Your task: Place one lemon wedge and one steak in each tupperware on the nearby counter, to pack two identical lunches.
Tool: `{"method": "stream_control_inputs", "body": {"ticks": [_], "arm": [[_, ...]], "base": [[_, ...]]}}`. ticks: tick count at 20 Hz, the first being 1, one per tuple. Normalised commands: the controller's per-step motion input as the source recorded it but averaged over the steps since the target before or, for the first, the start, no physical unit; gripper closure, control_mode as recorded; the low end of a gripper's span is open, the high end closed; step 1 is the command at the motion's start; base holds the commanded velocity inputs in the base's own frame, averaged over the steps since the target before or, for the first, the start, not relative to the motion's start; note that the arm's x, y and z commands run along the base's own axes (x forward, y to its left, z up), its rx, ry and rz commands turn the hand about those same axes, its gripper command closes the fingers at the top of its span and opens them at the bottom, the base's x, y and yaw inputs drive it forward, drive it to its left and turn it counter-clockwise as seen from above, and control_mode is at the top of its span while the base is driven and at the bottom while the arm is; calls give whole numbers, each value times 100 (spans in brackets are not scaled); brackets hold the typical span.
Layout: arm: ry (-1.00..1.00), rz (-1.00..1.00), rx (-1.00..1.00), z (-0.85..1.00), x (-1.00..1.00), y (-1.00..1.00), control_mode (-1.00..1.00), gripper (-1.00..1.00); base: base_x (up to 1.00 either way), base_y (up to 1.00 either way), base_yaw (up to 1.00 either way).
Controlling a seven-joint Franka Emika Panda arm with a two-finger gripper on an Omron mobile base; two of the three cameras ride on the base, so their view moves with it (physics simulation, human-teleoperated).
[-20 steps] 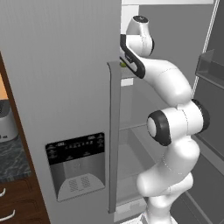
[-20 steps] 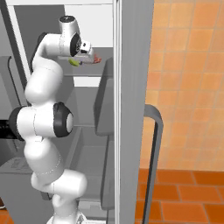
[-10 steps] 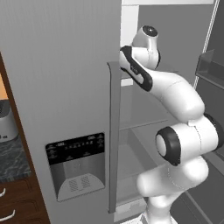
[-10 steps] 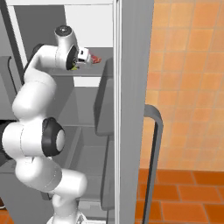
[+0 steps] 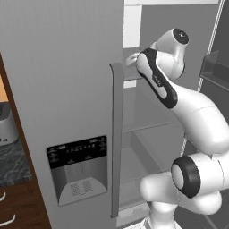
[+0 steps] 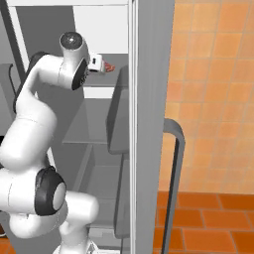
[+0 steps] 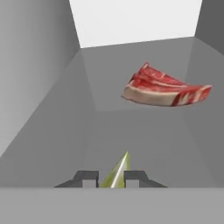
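Note:
In the hand view a yellow-green lemon wedge [image 7: 117, 172] stands pinched between the two dark tips of my gripper [image 7: 111, 179], which is shut on it. Beyond it, to the upper right, a raw red steak [image 7: 164, 89] with a pale fat edge lies on the grey fridge shelf [image 7: 87, 131]. From the right base view my gripper [image 6: 101, 64] reaches in at the upper shelf, with the steak [image 6: 109, 68] just past it. The left base view shows the hand [image 5: 133, 58] partly hidden behind the arm's own wrist. The tupperware is out of view.
The closed grey fridge door [image 5: 67, 89] with its vertical handle [image 5: 117, 138] and dispenser panel [image 5: 79, 167] stands left of the arm. The marbled counter [image 5: 10, 166] and brown drawers [image 5: 15, 208] lie at far left. An orange tiled wall [image 6: 213, 99] is on the right.
The arm's elbow and upper links have swung back and lower while the hand stays at the upper shelf. The jaws have closed a little more on the lemon wedge.

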Motion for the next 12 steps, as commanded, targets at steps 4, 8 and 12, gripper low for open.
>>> {"method": "stream_control_inputs", "body": {"ticks": [4,8,12], "arm": [[-1,10,0,45,-99,-38,-100,100],[-9,7,-2,-5,-100,-16,-100,100],[-6,3,-9,-22,-100,0,-100,100]], "base": [[0,0,0],[0,0,0],[0,0,0]]}}
